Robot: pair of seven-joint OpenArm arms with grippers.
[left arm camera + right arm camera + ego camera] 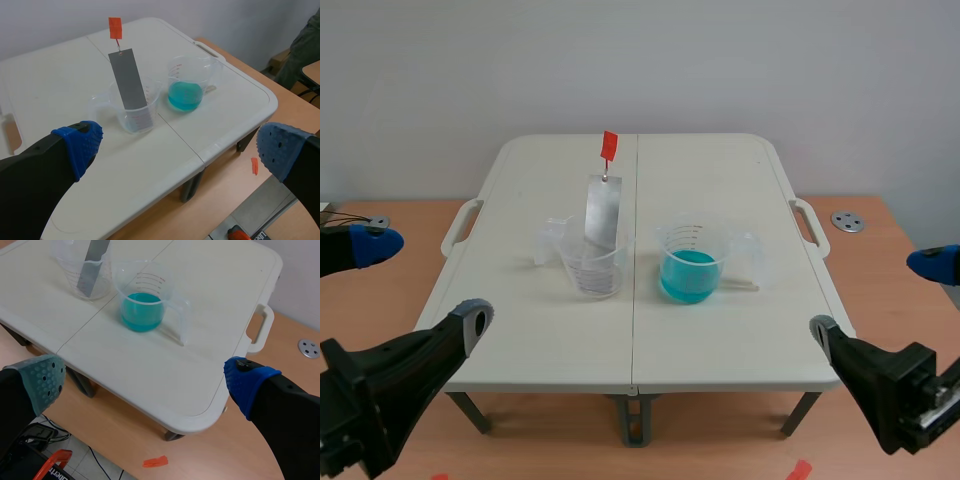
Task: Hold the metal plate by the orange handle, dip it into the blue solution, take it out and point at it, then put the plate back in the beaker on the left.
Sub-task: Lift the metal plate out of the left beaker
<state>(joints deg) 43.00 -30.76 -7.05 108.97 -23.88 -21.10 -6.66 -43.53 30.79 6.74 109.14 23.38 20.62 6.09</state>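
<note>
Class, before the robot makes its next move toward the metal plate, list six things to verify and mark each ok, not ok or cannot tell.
1. Grey metal plate stands leaning in the clear plastic beaker on the left: ok.
2. Orange handle sticks out above the rim, free to grasp: ok.
3. Left fingers open and empty: ok.
4. Right fingers open and empty: ok.
5. Second clear beaker upright, nothing over it: ok.
6. Blue solution deep enough to dip the plate: cannot tell.
</note>
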